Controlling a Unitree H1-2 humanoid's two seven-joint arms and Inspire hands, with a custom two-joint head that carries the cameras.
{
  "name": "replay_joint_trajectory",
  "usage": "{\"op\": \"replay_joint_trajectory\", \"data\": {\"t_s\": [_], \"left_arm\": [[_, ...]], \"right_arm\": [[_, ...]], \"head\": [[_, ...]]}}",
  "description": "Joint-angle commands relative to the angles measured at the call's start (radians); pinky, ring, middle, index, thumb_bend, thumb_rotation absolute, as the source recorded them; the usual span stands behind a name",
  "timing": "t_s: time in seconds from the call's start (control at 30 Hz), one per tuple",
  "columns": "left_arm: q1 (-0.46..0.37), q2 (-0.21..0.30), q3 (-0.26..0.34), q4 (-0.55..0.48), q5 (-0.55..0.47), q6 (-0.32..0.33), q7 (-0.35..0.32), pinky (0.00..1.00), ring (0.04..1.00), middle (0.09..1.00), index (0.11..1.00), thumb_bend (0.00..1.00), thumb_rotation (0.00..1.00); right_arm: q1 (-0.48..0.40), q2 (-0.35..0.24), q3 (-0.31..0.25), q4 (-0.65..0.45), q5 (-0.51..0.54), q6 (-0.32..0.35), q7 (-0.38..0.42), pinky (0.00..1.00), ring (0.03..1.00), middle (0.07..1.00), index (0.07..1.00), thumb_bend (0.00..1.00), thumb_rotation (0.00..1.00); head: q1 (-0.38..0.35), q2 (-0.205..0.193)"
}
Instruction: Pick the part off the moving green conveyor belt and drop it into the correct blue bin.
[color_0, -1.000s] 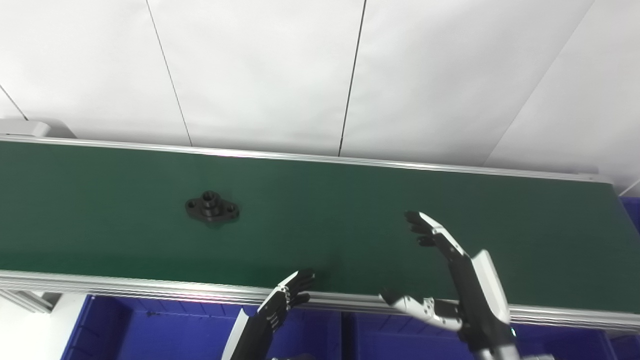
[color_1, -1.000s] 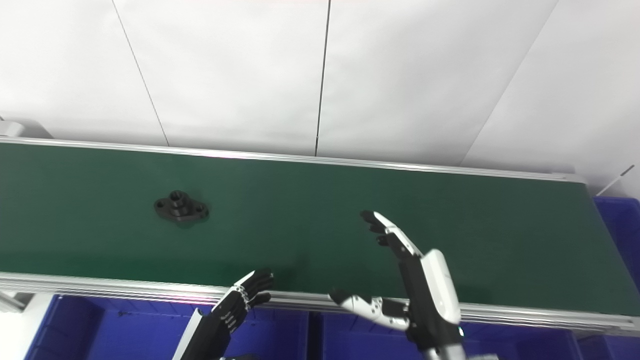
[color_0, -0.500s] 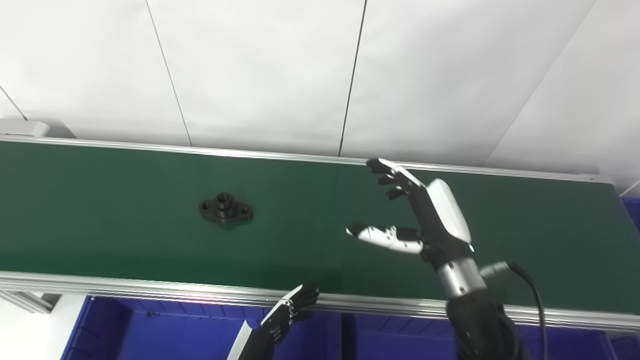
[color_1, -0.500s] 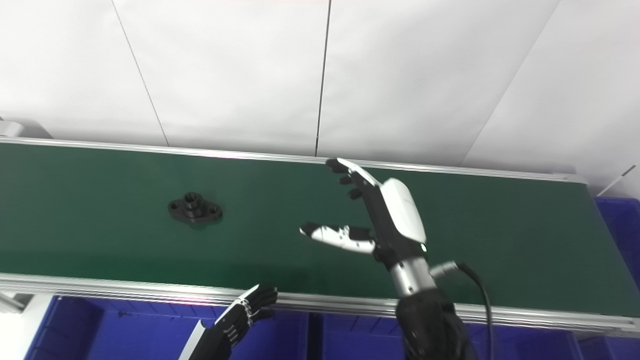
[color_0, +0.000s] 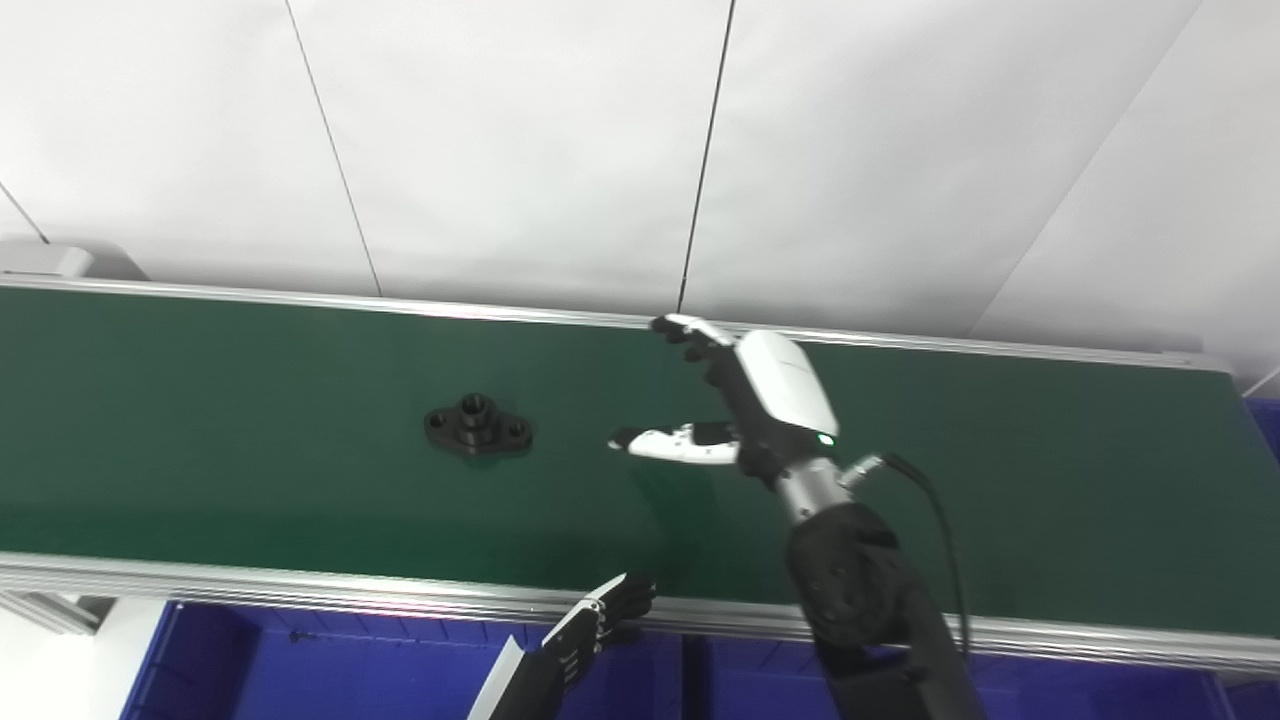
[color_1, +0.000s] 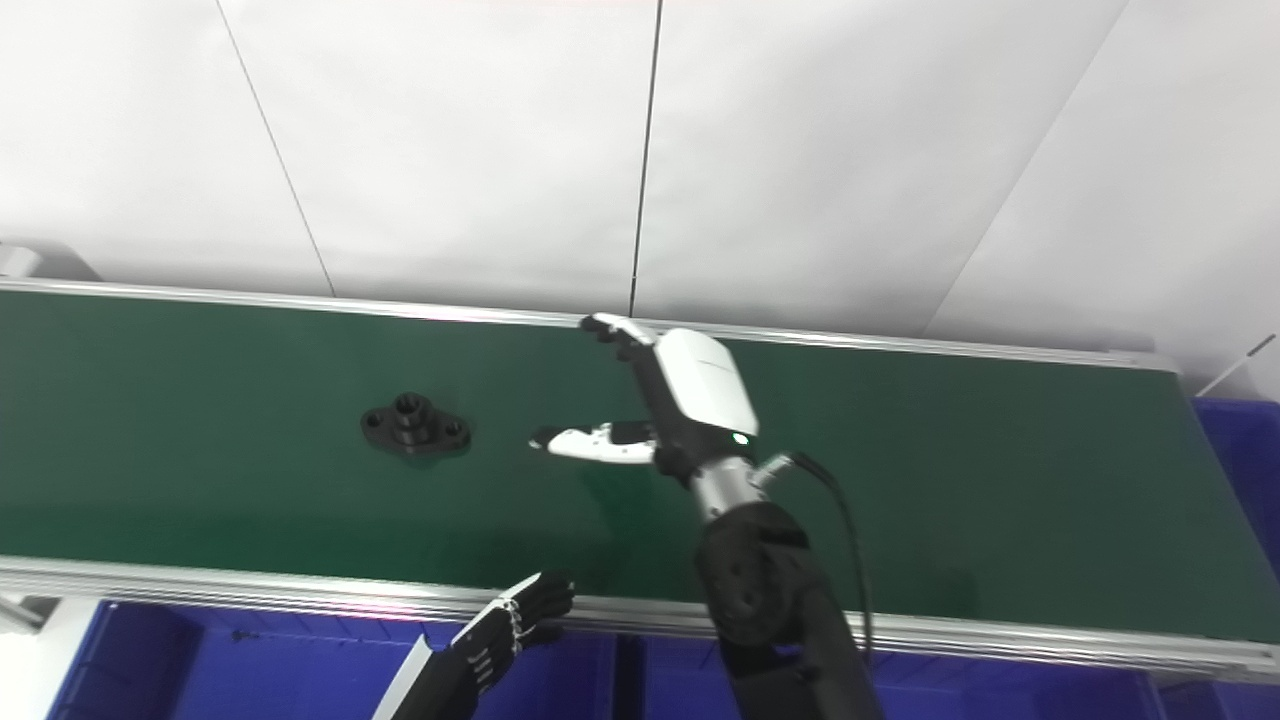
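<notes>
A black flanged part (color_0: 478, 427) with a raised hub and a hole at each end lies flat on the green conveyor belt (color_0: 200, 400), left of centre. My right hand (color_0: 735, 400) hovers over the belt to the right of the part, open, fingers stretched toward the far rail and thumb pointing left at the part, a gap apart from it. My left hand (color_0: 605, 625) stays low at the belt's near rail, fingers loosely curled, holding nothing. The part also shows in the right eye view (color_1: 416, 427).
Blue bins (color_0: 300, 670) sit below the belt's near rail, and another blue bin (color_1: 1235, 450) stands past the belt's right end. A silver rail (color_0: 300, 590) edges the belt front and back. White wall panels rise behind.
My right hand has risen from the near rail and swung left over the belt toward the part. The part has drifted right along the belt. My left hand has dropped slightly.
</notes>
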Motion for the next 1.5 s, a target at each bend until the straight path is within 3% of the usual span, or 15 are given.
{"op": "replay_joint_trajectory", "data": {"t_s": [0.0, 0.2, 0.37, 0.73, 0.9, 1.03, 1.17, 1.3, 1.47], "left_arm": [[0.002, -0.007, -0.012, -0.012, 0.016, -0.017, -0.002, 0.82, 0.869, 0.877, 0.864, 0.78, 0.64], [0.000, -0.011, -0.018, -0.010, 0.042, -0.022, 0.002, 0.80, 0.871, 0.889, 0.868, 0.76, 0.62], [-0.001, -0.016, -0.026, -0.013, 0.086, -0.018, 0.009, 0.79, 0.862, 0.882, 0.871, 0.79, 0.66], [-0.001, -0.027, -0.042, -0.018, 0.111, -0.003, 0.009, 0.78, 0.867, 0.890, 0.880, 0.80, 0.67], [0.002, -0.027, -0.049, -0.031, 0.117, 0.018, 0.002, 0.78, 0.865, 0.892, 0.883, 0.80, 0.67], [0.005, -0.029, -0.053, -0.035, 0.118, 0.028, 0.004, 0.77, 0.858, 0.888, 0.878, 0.80, 0.66], [0.007, -0.027, -0.055, -0.040, 0.121, 0.040, 0.003, 0.77, 0.861, 0.891, 0.880, 0.79, 0.66], [0.013, -0.024, -0.058, -0.040, 0.118, 0.031, 0.006, 0.78, 0.862, 0.891, 0.881, 0.78, 0.65], [0.024, -0.027, -0.058, -0.047, 0.105, 0.042, 0.006, 0.78, 0.861, 0.882, 0.880, 0.79, 0.64]], "right_arm": [[-0.053, 0.002, 0.019, 0.012, -0.036, 0.007, -0.024, 0.62, 0.753, 0.799, 0.832, 0.82, 0.53], [-0.108, -0.010, 0.078, 0.068, -0.120, 0.027, 0.006, 0.67, 0.777, 0.825, 0.847, 0.84, 0.55], [-0.148, -0.001, 0.110, 0.120, -0.148, 0.016, 0.003, 0.71, 0.781, 0.836, 0.839, 0.89, 0.56], [-0.170, 0.017, 0.148, 0.187, -0.149, -0.004, -0.025, 0.66, 0.749, 0.805, 0.825, 0.91, 0.56], [-0.171, 0.010, 0.155, 0.212, -0.124, -0.040, -0.072, 0.63, 0.718, 0.775, 0.809, 0.90, 0.54], [-0.167, 0.002, 0.171, 0.246, -0.106, -0.098, -0.159, 0.56, 0.655, 0.726, 0.784, 0.88, 0.52], [-0.156, -0.008, 0.186, 0.264, -0.102, -0.106, -0.189, 0.53, 0.631, 0.706, 0.766, 0.86, 0.49], [-0.141, -0.026, 0.199, 0.320, -0.087, -0.198, -0.319, 0.45, 0.547, 0.625, 0.695, 0.83, 0.43], [-0.140, -0.035, 0.210, 0.358, -0.085, -0.244, -0.392, 0.38, 0.474, 0.581, 0.659, 0.79, 0.44]], "head": [[0.006, 0.000], [0.012, -0.001], [0.019, -0.005], [0.035, -0.010], [0.046, -0.010], [0.056, -0.011], [0.056, -0.017], [0.063, -0.015], [0.066, -0.011]]}}
